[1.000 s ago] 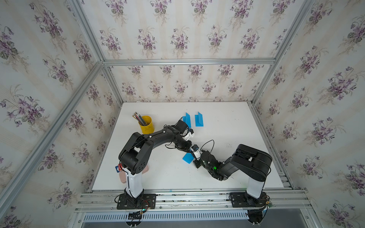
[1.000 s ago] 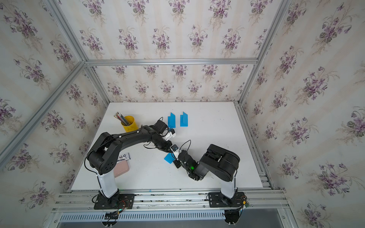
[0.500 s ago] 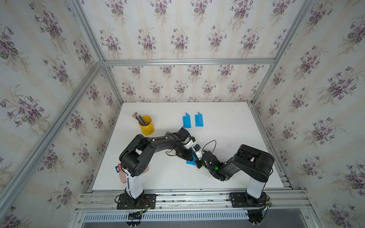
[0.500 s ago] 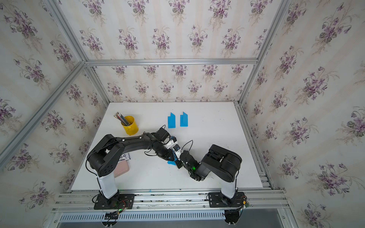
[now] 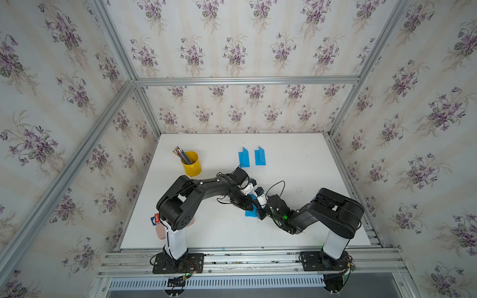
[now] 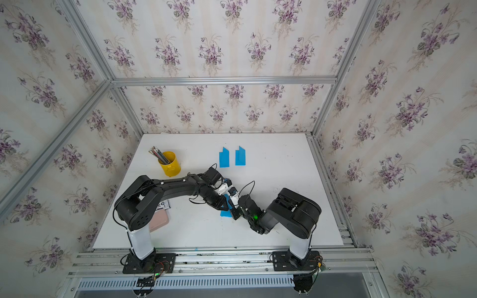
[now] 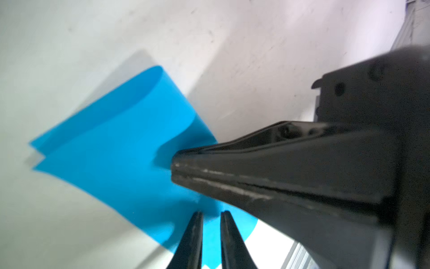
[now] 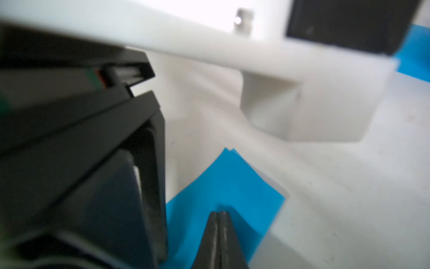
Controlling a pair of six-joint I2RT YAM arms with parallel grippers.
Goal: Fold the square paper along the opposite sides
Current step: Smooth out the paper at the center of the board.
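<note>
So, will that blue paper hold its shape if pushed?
Probably floppy: the blue paper bows in a soft loop, no crease. Likely springy, so it may reopen if the shut right gripper lifts. May slide on the smooth table.

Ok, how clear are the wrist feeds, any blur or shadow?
Left wrist view: blue paper mildly soft, grey shadow behind its curl; right gripper dark, slightly blurred. Right wrist view: foreground hardware badly out of focus, paper edges soft.
</note>
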